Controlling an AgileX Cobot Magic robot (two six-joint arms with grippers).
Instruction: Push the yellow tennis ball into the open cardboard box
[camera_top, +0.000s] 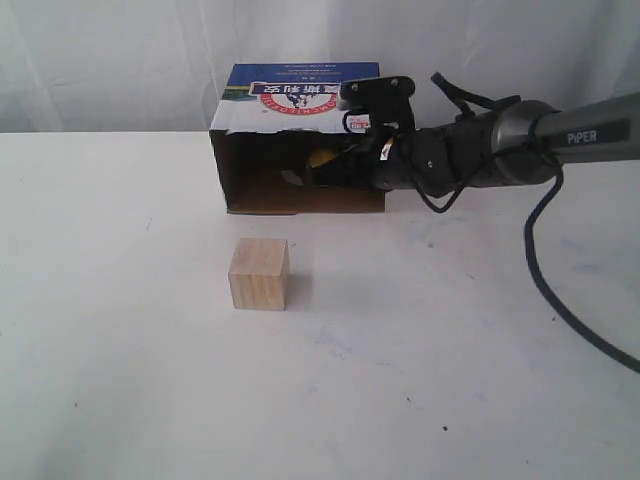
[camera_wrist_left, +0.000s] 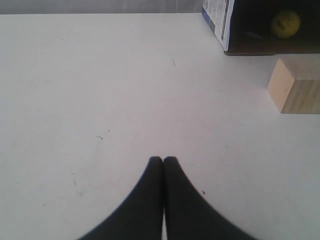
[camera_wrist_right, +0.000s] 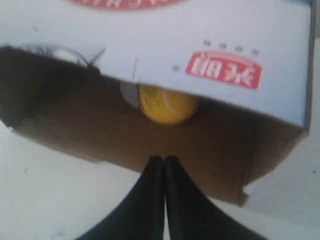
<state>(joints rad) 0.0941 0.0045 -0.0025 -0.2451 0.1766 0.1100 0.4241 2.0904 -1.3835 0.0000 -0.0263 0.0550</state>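
On the left, the left claw (camera_wrist_left: 163, 161), tips pressed together, points over the white counter (camera_top: 120, 300). A pale wooden cube (camera_top: 259, 274) sits near of the brown open cardboard box (camera_top: 290, 100). The small yellow tennis ball (camera_wrist_right: 167, 106) lies inside the box, and the right claw (camera_wrist_right: 165, 160), also pressed together, is at its mouth.

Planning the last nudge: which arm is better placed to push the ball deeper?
Right: the right gripper, shut, sits at the box mouth behind the ball; the left gripper is farther off.
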